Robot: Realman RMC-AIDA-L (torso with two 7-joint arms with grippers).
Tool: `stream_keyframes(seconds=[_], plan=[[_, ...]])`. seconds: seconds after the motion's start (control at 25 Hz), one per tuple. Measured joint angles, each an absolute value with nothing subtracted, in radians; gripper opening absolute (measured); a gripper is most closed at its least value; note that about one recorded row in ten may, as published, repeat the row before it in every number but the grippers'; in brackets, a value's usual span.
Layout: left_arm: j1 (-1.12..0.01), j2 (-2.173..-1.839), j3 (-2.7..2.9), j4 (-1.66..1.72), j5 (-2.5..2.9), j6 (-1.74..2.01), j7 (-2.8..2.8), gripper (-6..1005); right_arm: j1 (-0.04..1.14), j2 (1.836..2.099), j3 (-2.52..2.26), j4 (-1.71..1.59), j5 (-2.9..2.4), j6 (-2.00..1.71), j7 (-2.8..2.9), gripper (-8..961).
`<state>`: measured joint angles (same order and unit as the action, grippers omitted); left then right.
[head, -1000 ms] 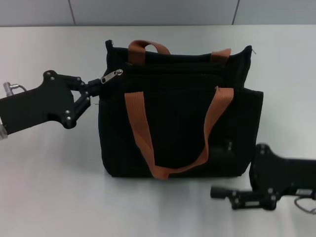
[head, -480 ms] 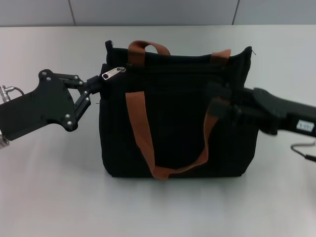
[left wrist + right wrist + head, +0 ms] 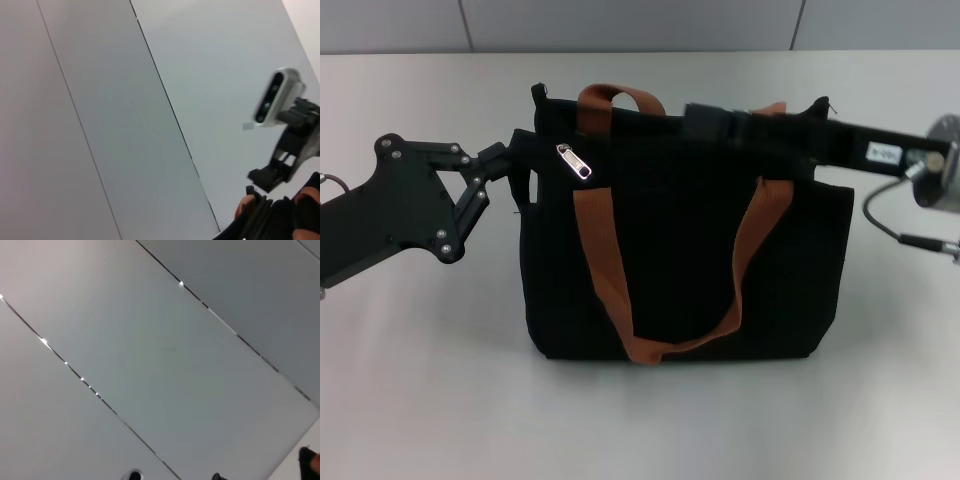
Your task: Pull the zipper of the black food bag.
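Observation:
The black food bag stands upright in the middle of the table, with two orange-brown strap handles. The silver zipper pull hangs loose on the bag's front, near its top left corner. My left gripper is at that corner, left of the pull, and looks shut on the bag's corner fabric. My right gripper reaches in from the right along the bag's top edge, well right of the pull. The bag's top shows in the left wrist view.
The grey table lies all around the bag. A grey panelled wall stands behind it. A cable loops off my right wrist. The right wrist view shows mostly wall panels.
My right arm rose from the table's front right and now lies across the bag's top. The zipper pull, which pointed at my left gripper, now hangs down. My left gripper shifted slightly up.

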<state>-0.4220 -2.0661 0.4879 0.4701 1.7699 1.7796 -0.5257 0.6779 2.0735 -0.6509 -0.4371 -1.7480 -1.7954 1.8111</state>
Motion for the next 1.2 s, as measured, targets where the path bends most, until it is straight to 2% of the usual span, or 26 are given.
stream_keyframes(seconds=[0.28, 0.56, 1.2], plan=[[-0.427, -2.066, 0.488, 0.471, 1.761, 1.784, -0.526, 19, 0.754, 2.066, -0.776, -0.523, -1.75, -1.742, 1.987, 763], [-0.432, -2.066, 0.491, 0.469, 1.759, 1.781, -0.526, 23, 0.856, 2.034, -0.922, -0.579, -1.8, -1.694, 2.181, 756], [-0.454, -2.064, 0.491, 0.469, 1.759, 1.78, -0.562, 31, 0.981, 2.03, -0.938, -0.599, -1.919, -1.635, 2.275, 757]])
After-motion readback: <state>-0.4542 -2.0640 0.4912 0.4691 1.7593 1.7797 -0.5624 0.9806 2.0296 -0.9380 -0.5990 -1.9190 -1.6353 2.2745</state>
